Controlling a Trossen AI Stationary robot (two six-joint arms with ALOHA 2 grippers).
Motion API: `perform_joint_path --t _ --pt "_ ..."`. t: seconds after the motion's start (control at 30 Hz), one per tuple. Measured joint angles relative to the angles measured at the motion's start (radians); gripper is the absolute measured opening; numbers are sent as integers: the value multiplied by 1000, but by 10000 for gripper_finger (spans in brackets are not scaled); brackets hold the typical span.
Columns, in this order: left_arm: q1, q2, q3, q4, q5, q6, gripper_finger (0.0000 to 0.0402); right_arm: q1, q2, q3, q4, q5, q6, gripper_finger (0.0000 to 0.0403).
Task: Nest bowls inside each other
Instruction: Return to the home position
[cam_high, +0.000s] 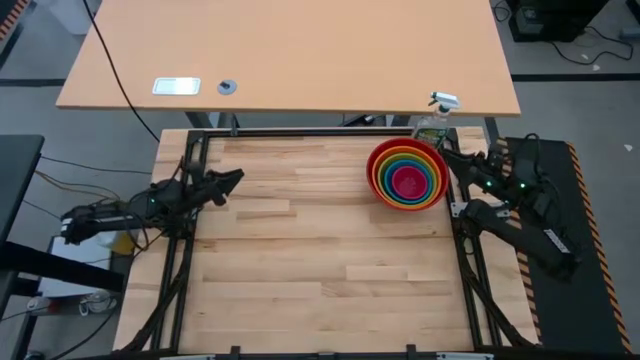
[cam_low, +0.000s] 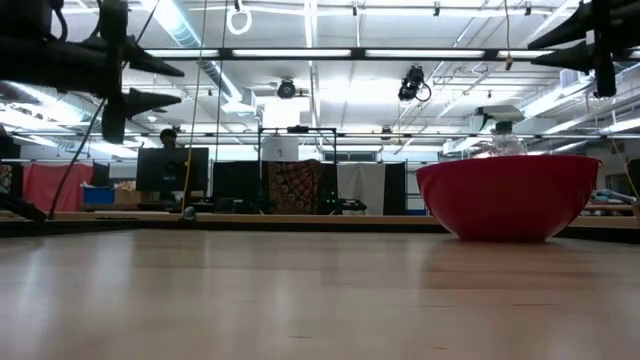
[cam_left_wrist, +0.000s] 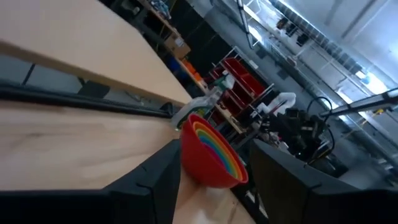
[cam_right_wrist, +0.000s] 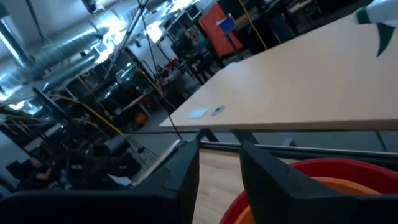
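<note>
The bowls (cam_high: 407, 175) sit nested in one stack at the table's far right. The red one is outermost, with orange, green and blue rings inside it and pink at the centre. The red bowl (cam_low: 508, 195) rests on its base on the wood. My left gripper (cam_high: 235, 180) hangs open over the table's left edge, pointing level toward the stack (cam_left_wrist: 211, 152), far from it. My right gripper (cam_high: 452, 158) is open just beyond the stack's right rim (cam_right_wrist: 323, 177), above the table. Nothing is between either pair of fingers.
A clear spray bottle (cam_high: 436, 118) stands just behind the bowls at the far edge. A larger tan table (cam_high: 300, 60) lies beyond, with a white card and a small disc on it. Bare wood (cam_high: 320, 260) spreads across the middle and the near side.
</note>
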Motion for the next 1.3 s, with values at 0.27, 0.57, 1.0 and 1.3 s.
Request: perform_joint_path --t 0.27,0.57,1.0,1.3 --pt "0 -52 -119 2 -31 -104 192 0 -2 -83 52 -39 25 111" --pt "-3 -56 -125 -37 -26 -139 192 0 -2 -289 383 -107 116 98" --pt "-3 -55 -125 -40 -18 97 192 0 -2 -497 536 -90 320 96" --pt "-2 -55 -126 -40 -18 939 192 0 16 -500 520 -123 66 96"
